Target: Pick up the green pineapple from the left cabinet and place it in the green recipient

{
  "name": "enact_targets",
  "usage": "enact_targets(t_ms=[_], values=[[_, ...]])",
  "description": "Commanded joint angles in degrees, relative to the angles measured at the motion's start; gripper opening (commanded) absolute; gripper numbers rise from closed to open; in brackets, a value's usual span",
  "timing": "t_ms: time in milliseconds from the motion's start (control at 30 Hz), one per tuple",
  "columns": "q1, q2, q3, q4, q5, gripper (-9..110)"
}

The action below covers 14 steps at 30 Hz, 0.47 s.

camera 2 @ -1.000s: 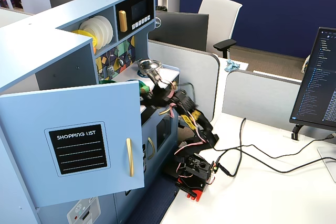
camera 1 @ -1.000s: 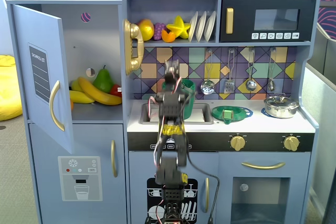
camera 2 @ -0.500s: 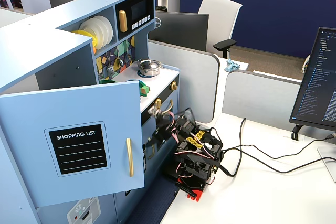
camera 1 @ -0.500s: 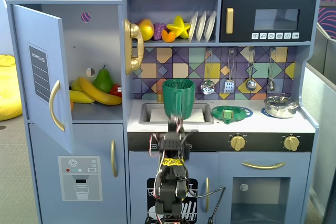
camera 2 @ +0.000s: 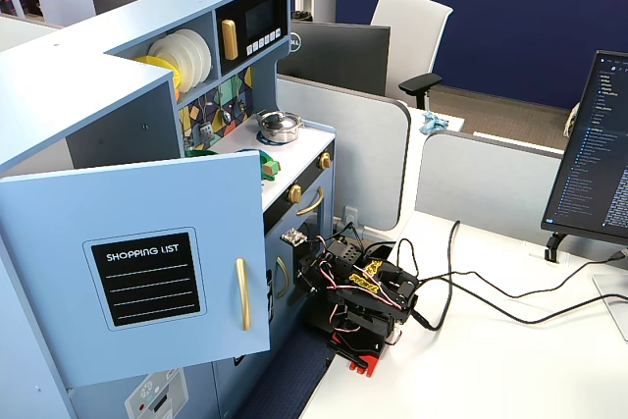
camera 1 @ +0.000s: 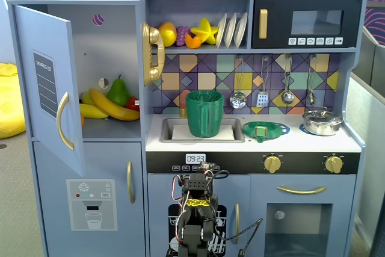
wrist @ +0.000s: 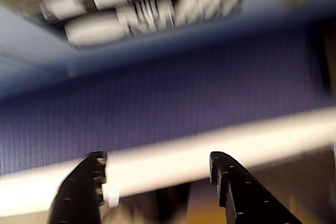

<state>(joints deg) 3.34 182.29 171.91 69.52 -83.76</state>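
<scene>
The left cabinet [camera 1: 114,34] stands open, its door [camera 1: 45,82] swung out to the left; the door also shows in a fixed view [camera 2: 147,272]. Inside lie a banana [camera 1: 113,108], a dark green pear [camera 1: 118,91] and other fruit. I cannot make out the green pineapple among them. The green recipient [camera 1: 204,114], a tall ribbed cup, stands upright in the sink. My arm [camera 1: 195,212] is folded low in front of the kitchen, far below the cabinet shelf; it also shows from the side [camera 2: 358,296]. In the blurred wrist view my gripper [wrist: 157,169] is open and empty.
A flat green strainer dish [camera 1: 265,129] and a steel pot [camera 1: 322,121] sit on the counter right of the sink. The microwave [camera 1: 307,23] is at top right. Cables [camera 2: 471,306] trail over the white desk behind the arm.
</scene>
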Motion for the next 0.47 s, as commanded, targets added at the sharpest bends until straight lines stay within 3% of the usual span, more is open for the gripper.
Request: enact_targets(t_ms=[0,433], values=[[-1.23,-0.26,-0.26,5.71,1.23,3],[0.0,-0.26,-0.26,18.19,-2.37,1]])
